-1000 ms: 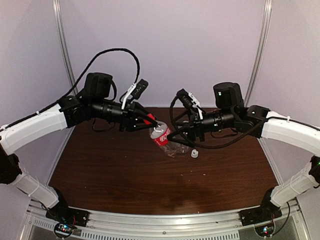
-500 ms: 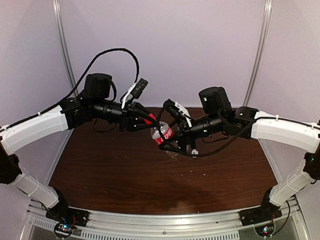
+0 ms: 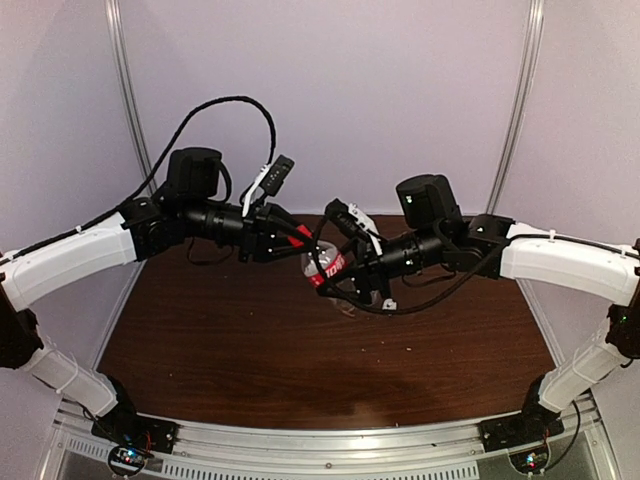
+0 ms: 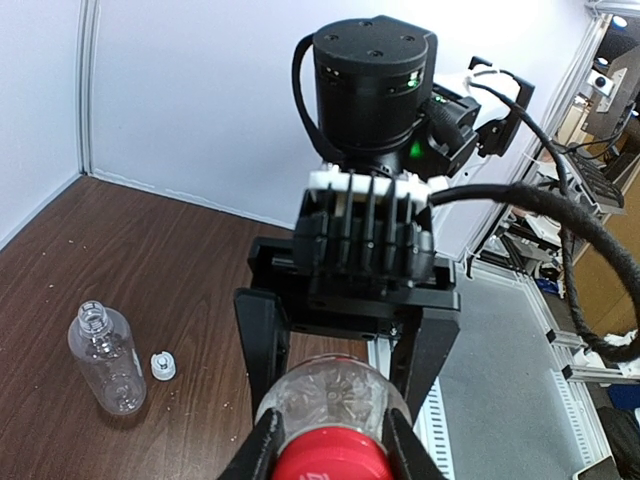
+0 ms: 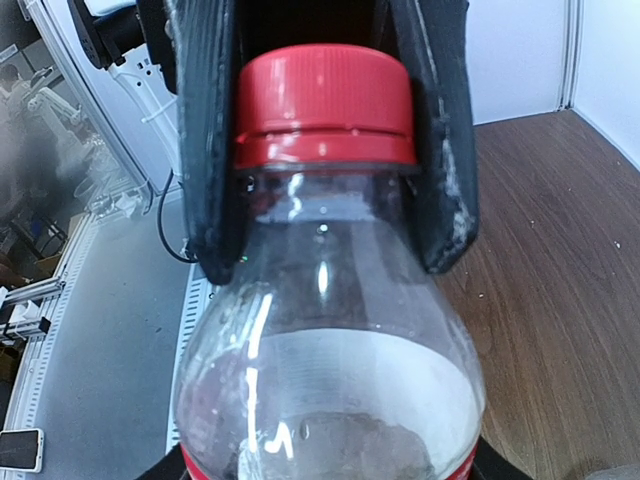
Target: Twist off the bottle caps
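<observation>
The red-labelled bottle [image 3: 325, 266] hangs tilted above the table between my two grippers. My left gripper [image 3: 303, 240] is shut on its red cap [image 5: 325, 105]; the left fingers [image 5: 205, 150] press both sides of the cap. My right gripper [image 3: 338, 277] comes from the other end, and its fingers [image 4: 262, 345] lie against the sides of the bottle's body [image 4: 335, 385]. The taller clear bottle [image 4: 105, 358] rests uncapped on the table, its white cap [image 4: 162, 366] loose beside it.
The brown table [image 3: 230, 350] is walled at the back and on both sides. The white cap [image 3: 388, 304] lies just below my right gripper, on the wood. Black cables loop over both wrists.
My right arm has swung left to the bottle, and its jaws have narrowed from wide open onto the body. The left arm has held still on the cap.
</observation>
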Tool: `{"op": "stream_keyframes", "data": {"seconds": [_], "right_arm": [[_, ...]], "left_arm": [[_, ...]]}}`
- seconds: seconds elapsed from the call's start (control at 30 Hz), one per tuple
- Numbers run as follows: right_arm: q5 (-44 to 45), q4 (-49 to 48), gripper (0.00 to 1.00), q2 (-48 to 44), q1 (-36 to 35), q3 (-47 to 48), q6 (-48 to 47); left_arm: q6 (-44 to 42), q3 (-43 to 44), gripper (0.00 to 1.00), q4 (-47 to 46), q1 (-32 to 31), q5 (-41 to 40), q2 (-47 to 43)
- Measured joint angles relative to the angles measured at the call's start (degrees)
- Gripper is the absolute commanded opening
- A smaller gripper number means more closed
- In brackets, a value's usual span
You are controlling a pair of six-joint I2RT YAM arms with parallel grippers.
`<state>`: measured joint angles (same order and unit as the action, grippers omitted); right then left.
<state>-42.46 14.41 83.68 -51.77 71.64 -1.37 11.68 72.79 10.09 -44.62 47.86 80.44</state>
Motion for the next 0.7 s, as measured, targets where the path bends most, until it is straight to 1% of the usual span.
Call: {"op": "stream_keyframes", "data": {"seconds": [0.07,0.13,0.2,0.3,0.33,0.37,0.47,0.57,0.63,0.7], "right_arm": [[-0.2,-1.0,0.48,0.0,0.0,-0.7,0.2],[-0.4,-2.1,0.46,-0.1,0.0,-1.5,0.4],[-1.0,-3.3,0.43,-0.1,0.0,-2.2,1.4],[-2.4,-5.6,0.42,-0.1,0.0,-3.0,3.0],[-2.8,-6.6,0.42,-0.2,0.0,-3.4,3.5],[-3.3,-7.5,0.41,-0.3,0.0,-3.8,4.3],[-4.3,-10.0,0.40,-1.0,0.0,-5.4,5.9],[-5.7,-12.7,0.40,-1.6,0.0,-6.8,7.6],[-6.6,-14.3,0.40,-1.8,0.0,-7.2,8.8],[-7.4,-15.7,0.40,-1.8,0.0,-7.5,9.6]], "left_arm": [[0.1,-0.4,0.33,-0.2,0.0,0.0,-0.1],[0.2,-0.9,0.43,-0.7,0.0,0.0,-0.2],[0.7,-1.7,0.55,-2.1,0.0,0.0,-0.2],[2.1,-3.8,0.79,-6.2,0.0,0.2,-0.6],[2.6,-4.6,0.86,-7.5,0.0,0.2,-0.9],[3.3,-5.6,0.89,-9.0,0.0,0.2,-1.3],[4.8,-8.1,0.95,-13.2,0.0,0.0,-2.8],[5.9,-9.4,0.96,-16.7,0.0,0.0,-4.3],[7.1,-9.8,0.94,-19.6,0.0,0.3,-5.0],[8.9,-10.0,0.90,-22.6,0.0,0.8,-5.3]]}}
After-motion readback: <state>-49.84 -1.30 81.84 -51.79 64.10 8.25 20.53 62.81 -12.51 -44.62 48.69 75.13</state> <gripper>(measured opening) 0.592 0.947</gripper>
